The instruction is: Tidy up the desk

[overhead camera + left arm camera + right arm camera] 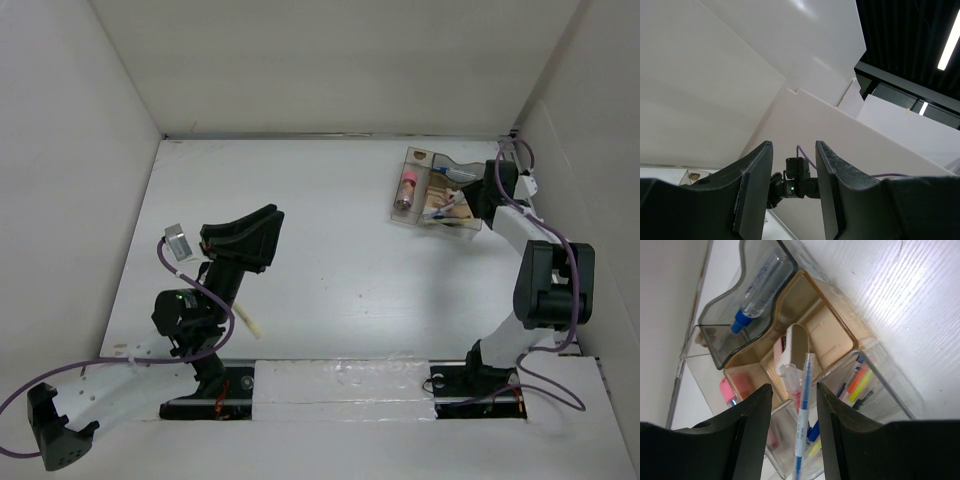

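Observation:
The desk [340,280] is a white tabletop walled by white panels. A clear compartment tray [432,189] stands at its back right. My right gripper [478,197] is at the tray's right side, open. In the right wrist view the right gripper [794,390] stands over the tray [805,285]. A blue and white pen [803,412] stands between the jaws, touching neither. A red-capped pen [791,382] stands beside it. My left gripper [256,235] is raised over the desk's left part, open and empty. In the left wrist view the left gripper [794,146] points up at the wall.
A small silver-grey object [177,241] and a cream stick [248,323] lie near the left arm. The tray also holds a blue-capped bottle [757,287], a pink item [727,390] and highlighters [860,385]. A black part [55,430] lies at the bottom left.

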Action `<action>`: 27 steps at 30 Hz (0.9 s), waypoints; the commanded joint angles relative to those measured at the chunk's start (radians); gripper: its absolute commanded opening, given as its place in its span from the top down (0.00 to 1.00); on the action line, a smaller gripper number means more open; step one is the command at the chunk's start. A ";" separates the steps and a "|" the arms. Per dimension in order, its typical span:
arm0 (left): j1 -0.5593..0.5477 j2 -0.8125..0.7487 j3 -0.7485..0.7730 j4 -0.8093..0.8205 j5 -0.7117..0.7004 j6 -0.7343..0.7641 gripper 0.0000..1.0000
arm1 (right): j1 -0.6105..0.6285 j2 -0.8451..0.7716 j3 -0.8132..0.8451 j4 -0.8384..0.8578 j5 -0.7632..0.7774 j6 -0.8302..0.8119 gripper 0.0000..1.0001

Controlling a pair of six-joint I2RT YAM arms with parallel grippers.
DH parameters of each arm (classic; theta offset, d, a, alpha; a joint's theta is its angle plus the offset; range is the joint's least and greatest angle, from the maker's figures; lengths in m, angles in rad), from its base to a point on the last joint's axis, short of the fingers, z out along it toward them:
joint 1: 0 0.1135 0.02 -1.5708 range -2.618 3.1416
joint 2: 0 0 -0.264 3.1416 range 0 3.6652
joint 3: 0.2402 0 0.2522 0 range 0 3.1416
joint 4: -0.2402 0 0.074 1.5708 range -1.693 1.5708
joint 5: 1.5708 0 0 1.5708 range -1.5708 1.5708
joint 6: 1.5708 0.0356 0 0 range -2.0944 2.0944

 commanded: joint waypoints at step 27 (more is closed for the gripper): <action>-0.007 -0.017 0.030 0.067 0.001 0.007 0.64 | -0.002 -0.061 -0.070 0.044 -0.152 -0.011 1.00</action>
